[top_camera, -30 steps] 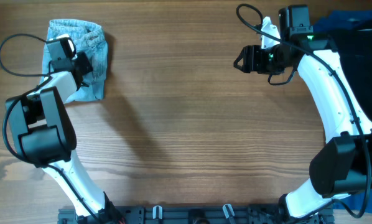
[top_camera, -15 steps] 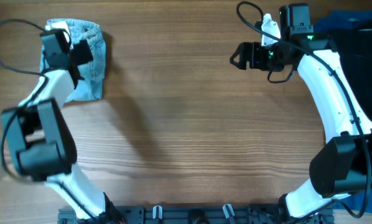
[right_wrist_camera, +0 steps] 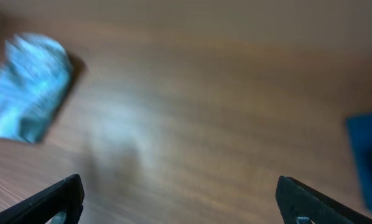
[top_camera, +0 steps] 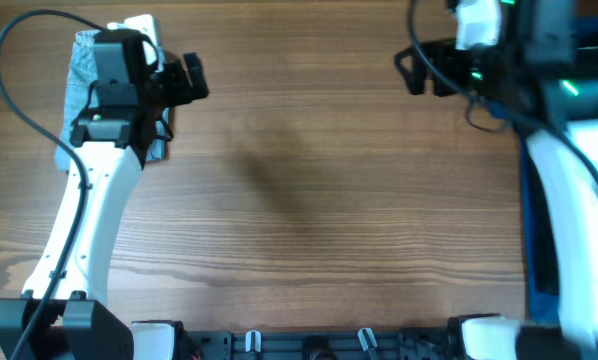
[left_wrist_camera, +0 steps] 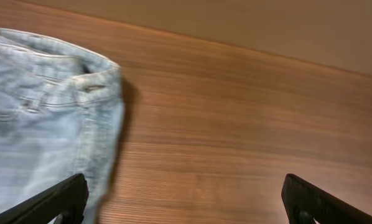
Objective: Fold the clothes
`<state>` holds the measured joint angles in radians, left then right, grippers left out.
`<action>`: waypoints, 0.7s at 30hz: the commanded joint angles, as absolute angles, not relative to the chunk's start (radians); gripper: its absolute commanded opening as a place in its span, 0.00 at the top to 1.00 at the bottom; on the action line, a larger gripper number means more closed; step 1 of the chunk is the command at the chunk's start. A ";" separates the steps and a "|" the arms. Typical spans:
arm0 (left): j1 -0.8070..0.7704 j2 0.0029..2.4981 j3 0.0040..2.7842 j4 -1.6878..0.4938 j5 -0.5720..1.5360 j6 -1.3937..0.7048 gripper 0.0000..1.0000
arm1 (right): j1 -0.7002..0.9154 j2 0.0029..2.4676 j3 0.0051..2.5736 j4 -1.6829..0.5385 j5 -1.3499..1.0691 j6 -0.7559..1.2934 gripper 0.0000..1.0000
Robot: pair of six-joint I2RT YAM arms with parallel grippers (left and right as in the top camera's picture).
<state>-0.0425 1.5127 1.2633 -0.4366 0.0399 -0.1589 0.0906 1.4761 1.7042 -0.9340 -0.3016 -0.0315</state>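
Note:
The clothes, pale light-blue denim shorts (top_camera: 82,62), lie folded in a small bundle at the table's far left corner, mostly hidden under my left arm. In the left wrist view the shorts (left_wrist_camera: 40,124) fill the left side, waistband and seams showing. My left gripper (top_camera: 191,80) hangs open above the bundle's right edge, nothing between its fingers (left_wrist_camera: 56,200). My right gripper (top_camera: 411,70) is open and empty high over the far right. Its blurred view shows the shorts (right_wrist_camera: 27,87) far off at the left.
A royal-blue garment (top_camera: 525,215) lies along the table's right edge, partly under my right arm; its corner (right_wrist_camera: 366,155) shows in the right wrist view. Bare wooden tabletop (top_camera: 309,200) spans the middle.
My left gripper let go of the shorts, opened wide and rose, swinging right. The right gripper opened further and its arm lifted toward the camera. The shorts stayed put.

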 commanded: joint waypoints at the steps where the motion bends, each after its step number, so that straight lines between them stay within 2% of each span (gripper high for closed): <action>1: -0.062 1.505 1.262 -0.439 0.071 -0.188 0.00 | 0.092 1.293 1.734 -0.936 -0.276 -0.026 0.01; 7: -0.062 1.505 1.262 -0.439 0.071 -0.188 0.00 | 0.092 1.153 1.734 -0.936 -0.276 -0.026 0.00; 15: -0.062 1.505 1.262 -0.439 0.071 -0.188 0.00 | 0.090 1.132 1.718 -1.016 -0.223 -0.039 0.00; 18: -0.062 1.505 1.262 -0.439 0.071 -0.188 0.00 | 0.090 1.063 1.625 -0.950 -0.184 -0.072 0.01; 21: -0.062 1.505 1.262 -0.439 0.071 -0.188 0.01 | 0.090 0.898 1.355 -0.748 -0.179 -0.109 0.01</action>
<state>-0.0601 1.5127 1.2633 -0.4419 0.0547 -0.1719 0.0906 1.0592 1.5726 -0.8661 -0.2207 -0.0589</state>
